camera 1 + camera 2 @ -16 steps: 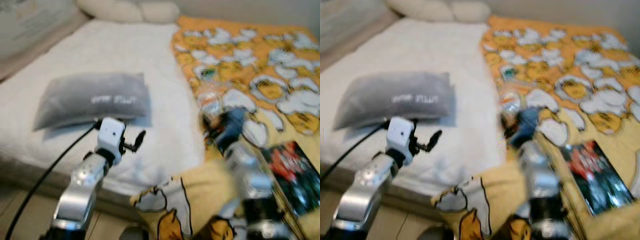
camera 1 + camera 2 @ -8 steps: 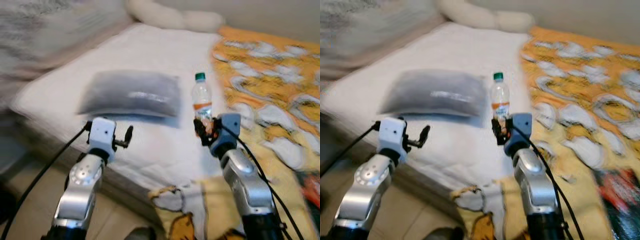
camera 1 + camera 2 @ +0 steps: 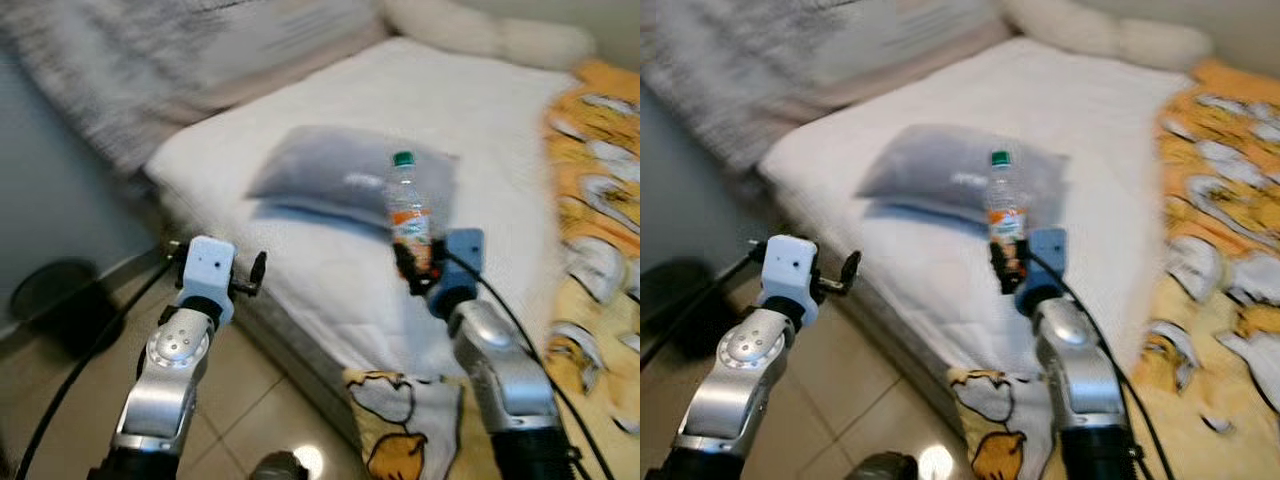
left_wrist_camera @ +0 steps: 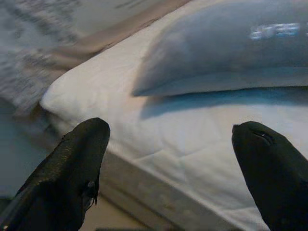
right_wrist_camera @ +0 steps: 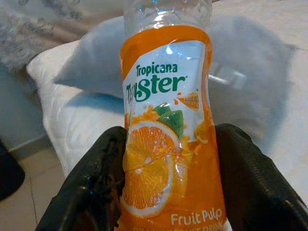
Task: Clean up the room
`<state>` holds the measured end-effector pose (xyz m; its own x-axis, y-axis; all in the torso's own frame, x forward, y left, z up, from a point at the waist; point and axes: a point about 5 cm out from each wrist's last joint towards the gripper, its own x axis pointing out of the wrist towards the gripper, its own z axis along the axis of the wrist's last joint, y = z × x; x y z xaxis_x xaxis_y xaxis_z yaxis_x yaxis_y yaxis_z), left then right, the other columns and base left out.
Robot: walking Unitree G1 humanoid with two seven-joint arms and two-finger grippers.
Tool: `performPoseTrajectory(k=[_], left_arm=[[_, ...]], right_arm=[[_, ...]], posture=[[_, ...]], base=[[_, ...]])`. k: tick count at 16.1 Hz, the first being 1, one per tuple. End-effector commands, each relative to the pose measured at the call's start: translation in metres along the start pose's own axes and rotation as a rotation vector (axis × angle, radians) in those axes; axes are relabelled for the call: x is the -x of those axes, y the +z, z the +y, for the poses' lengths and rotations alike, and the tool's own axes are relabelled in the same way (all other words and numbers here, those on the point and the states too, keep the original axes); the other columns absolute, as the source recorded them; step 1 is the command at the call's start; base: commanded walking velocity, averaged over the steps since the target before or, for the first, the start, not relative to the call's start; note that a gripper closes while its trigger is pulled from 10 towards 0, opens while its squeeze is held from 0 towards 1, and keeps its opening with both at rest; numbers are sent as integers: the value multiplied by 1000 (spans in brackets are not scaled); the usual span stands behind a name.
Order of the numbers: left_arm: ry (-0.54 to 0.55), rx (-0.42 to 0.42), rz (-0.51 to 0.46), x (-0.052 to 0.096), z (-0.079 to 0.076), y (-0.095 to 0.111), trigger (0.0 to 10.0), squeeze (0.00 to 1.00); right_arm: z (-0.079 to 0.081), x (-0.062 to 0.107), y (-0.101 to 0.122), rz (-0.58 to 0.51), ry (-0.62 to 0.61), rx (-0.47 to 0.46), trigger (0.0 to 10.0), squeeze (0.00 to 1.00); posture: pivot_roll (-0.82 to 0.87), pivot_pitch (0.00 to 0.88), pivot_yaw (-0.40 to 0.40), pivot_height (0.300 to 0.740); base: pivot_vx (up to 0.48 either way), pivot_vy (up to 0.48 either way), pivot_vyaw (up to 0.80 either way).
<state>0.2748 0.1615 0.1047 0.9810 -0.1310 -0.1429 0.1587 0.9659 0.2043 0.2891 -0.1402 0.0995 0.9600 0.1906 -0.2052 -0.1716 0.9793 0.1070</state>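
My right gripper (image 3: 412, 268) is shut on a clear plastic juice bottle (image 3: 406, 212) with a green cap and an orange label, held upright over the white bed (image 3: 330, 270). The right wrist view has the bottle (image 5: 171, 144) clamped between both black fingers (image 5: 98, 187), its label reading Tropicana Twister. Over the bed's near left edge my left gripper (image 3: 250, 274) is raised and open, with nothing between its fingers (image 4: 72, 168). A grey pillow (image 3: 335, 172) lies on the bed behind the bottle, and shows too in the left wrist view (image 4: 226, 53).
An orange blanket with white patterns (image 3: 600, 230) covers the bed's right side and hangs over its front edge (image 3: 400, 420). White pillows (image 3: 490, 35) lie at the head. A dark round object (image 3: 50, 295) stands on the tiled floor (image 3: 250, 400) by the left wall.
The camera has swung left, so floor and wall now show on the left. The bottle stays gripped upright in my right gripper. The left gripper has moved and turned, still raised.
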Motion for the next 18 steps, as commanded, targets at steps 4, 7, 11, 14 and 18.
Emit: performPoseTrajectory(k=[4,7,11,14,18], left_arm=[[10,-32,-18,-1,2,3,10000,0],[0,-30,-33,-1,2,5,10000,0],[-23,1,-43,0,1,7,10000,0],[-24,2,-42,0,2,7,10000,0],[-26,1,-43,0,2,6,10000,0]], right_arm=[[8,-1,1,4,20,-26,10000,0],[7,-1,0,10,15,-52,10000,0],[10,-2,-1,31,42,-30,10000,0],[14,-6,-3,55,91,55,10000,0],[22,-9,-4,69,141,53,10000,0]], posture=[[129,0,47,740],[131,0,49,740],[131,0,51,740],[135,0,50,740],[140,0,48,740]], base=[[0,0,800],[0,0,800],[69,0,308],[309,0,0],[326,0,800]])
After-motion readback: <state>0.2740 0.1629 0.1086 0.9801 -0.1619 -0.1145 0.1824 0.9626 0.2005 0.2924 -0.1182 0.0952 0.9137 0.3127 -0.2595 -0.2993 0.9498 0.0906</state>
